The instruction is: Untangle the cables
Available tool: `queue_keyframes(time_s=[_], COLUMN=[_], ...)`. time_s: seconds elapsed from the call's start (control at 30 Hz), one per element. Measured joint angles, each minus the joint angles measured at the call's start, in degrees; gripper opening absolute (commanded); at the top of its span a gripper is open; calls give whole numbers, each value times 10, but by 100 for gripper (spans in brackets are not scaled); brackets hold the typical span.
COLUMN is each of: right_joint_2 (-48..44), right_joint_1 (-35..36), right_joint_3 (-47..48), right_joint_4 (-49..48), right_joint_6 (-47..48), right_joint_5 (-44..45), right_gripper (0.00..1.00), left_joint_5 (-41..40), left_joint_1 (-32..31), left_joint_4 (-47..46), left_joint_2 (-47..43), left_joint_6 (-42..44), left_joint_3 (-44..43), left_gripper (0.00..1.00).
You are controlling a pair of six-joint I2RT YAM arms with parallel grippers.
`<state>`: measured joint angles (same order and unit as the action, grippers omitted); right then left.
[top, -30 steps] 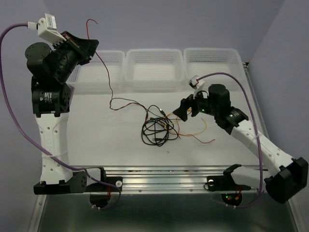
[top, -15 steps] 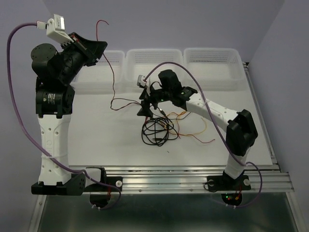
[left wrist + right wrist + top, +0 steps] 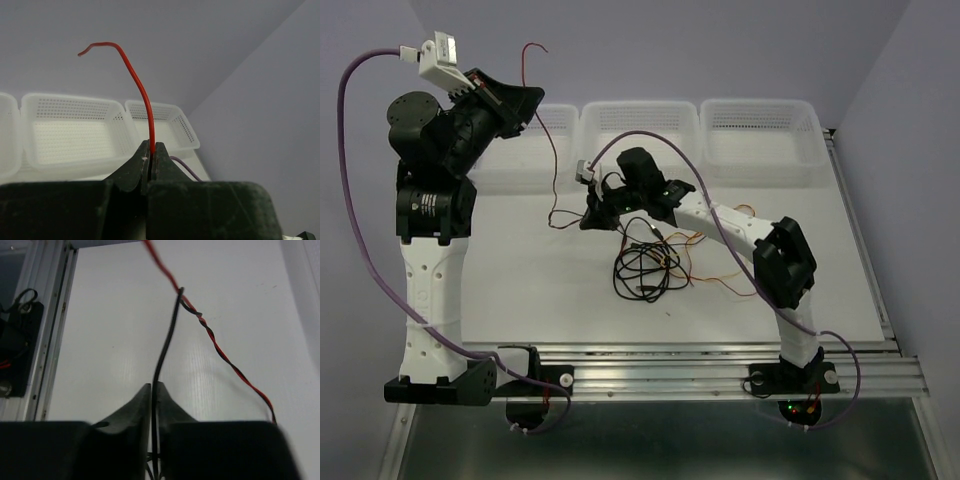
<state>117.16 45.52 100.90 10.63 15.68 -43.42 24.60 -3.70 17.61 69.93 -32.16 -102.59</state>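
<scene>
My left hand (image 3: pixel 150 150) pinches the red wire (image 3: pixel 142 95) high, to lift it clear. My right hand (image 3: pixel 152 390) clamps the black wire (image 3: pixel 167 340), apparently twisted with red, near the tangle (image 3: pixel 645 268) on the counter (image 3: pixel 520 300).

The right end effector (image 3: pixel 592 216) has swept toward 9 o'clock across the tabletop (image 3: pixel 520 285). A second ago it hung at about 2 o'clock from the tangle (image 3: pixel 642 270), and half a second ago near 12 o'clock. Now it sits at about 10 o'clock from the tangle, with its fingers pressed together on a black cable (image 3: pixel 167 335). Its elbow (image 3: pixel 782 262) has come in from the 5 o'clock corner toward the middle of the tabletop. The purple cord (image 3: pixel 638 134) on that arm now arches in front of the middle basket (image 3: pixel 640 106) instead of bowing out at 3 o'clock. The left end effector (image 3: pixel 533 96), pinching the red wire (image 3: pixel 557 150), has edged toward 3 o'clock, carrying the wire's free tip with it.
</scene>
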Motion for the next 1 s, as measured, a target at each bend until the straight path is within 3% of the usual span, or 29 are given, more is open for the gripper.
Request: queue_keyframes(time_s=[0.17,0.33,0.4,0.43,0.47,0.5,0.53,0.57,0.67,1.0], right_joint_2=[-5,-85,-135,-158,-181,-207,-228,-251,-302,-310], right_joint_1=[4,4,3,3,3,3,3,3,3,3], right_joint_3=[-14,-118,-151,-160,-165,-171,-174,-175,-173,-148], right_joint_4=[-56,-92,-92,-93,-93,-94,-95,-95,-93,-8], right_joint_6=[-45,-91,-108,-115,-120,-124,-126,-126,-119,-76], right_joint_5=[30,148,201,235,254,283,300,317,360,428], right_gripper=[1,1,1,1,1,1,1,1,1,1], left_joint_5=[-17,-87,-119,-136,-153,-169,-180,-188,-202,-182], left_joint_1=[0,0,0,0,0,0,0,0,0,0], left_joint_4=[-1,0,11,14,16,23,31,32,40,81], left_joint_2=[-16,-71,-96,-107,-123,-138,-147,-156,-185,-211], left_joint_6=[2,-3,-11,-17,-22,-30,-39,-41,-56,-61], left_joint_3=[33,147,198,222,254,285,304,323,391,519], left_gripper=[0,3,17,33,42,55,87,91,99,99])
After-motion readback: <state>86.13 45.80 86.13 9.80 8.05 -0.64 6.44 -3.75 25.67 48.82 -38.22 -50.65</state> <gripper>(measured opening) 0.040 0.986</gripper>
